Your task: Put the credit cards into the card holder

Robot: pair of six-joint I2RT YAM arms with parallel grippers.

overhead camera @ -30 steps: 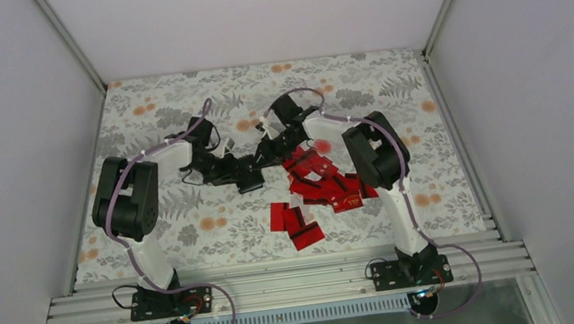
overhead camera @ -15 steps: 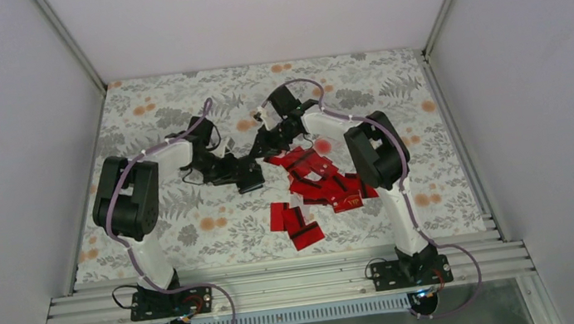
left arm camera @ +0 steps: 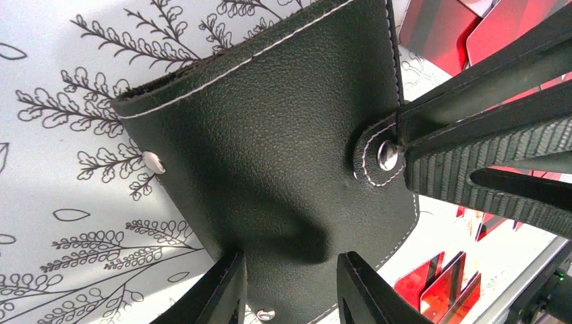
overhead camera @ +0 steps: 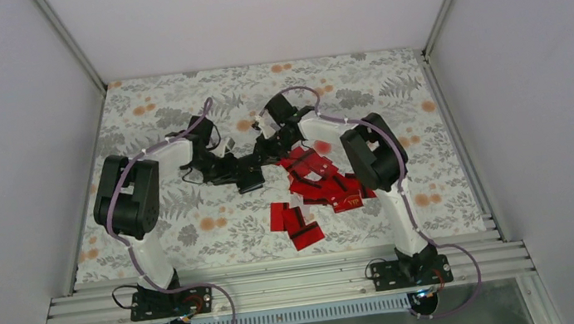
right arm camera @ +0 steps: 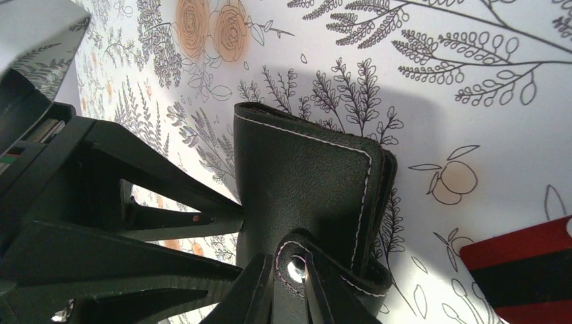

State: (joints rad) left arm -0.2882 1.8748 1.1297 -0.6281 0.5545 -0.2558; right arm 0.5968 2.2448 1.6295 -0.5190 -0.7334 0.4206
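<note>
at the middle of the floral-print table cover [overhead camera: 183,226], white with grey fern sprigs and orange roses, is a card holder [overhead camera: 250,179]. it is of black pebble-grained leather, folded, with pale stitching along its edges. its rounded snap tab [left arm camera: 384,154] carries a bright metal stud. the left gripper [left arm camera: 290,287] is clenched on the holder: the lower edge sits between its two black fingers, and the leather is dented just above them. the right gripper [right arm camera: 291,270] is pinched on the snap tab, its ribbed fingertips closing around the stud. the credit cards [overhead camera: 322,182], flat glossy red rectangles, some crossed by a black stripe, lie in a loose overlapping heap just right of the holder. one at the heap's near edge bears gold "vip" lettering.
</note>
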